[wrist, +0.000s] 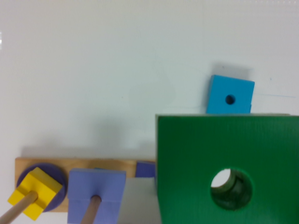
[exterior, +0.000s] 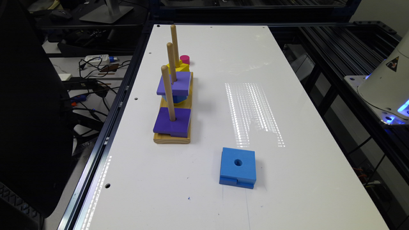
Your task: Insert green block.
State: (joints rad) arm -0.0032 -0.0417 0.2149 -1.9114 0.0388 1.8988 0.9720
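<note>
The green block (wrist: 205,158) looms large and close in the wrist view, dark green face toward the camera, its round hole (wrist: 231,189) showing. It hangs high above the table, carried in my gripper, whose jaws are partly covered by the block. Below it lies the wooden peg base (wrist: 117,164), and the block covers that base's one end. In the exterior view the base (exterior: 172,139) carries three upright pegs: the near peg (exterior: 167,92) holds a dark purple block (exterior: 172,124), the middle peg (exterior: 171,62) a lighter purple block (exterior: 174,83).
A blue square block (exterior: 238,167) with a hole lies loose on the white table (exterior: 287,95), toward the exterior view's right of the base. A yellow block (exterior: 180,67) sits on the far peg, with a pink cylinder (exterior: 184,59) behind it. The robot's base (exterior: 386,83) stands at the right edge.
</note>
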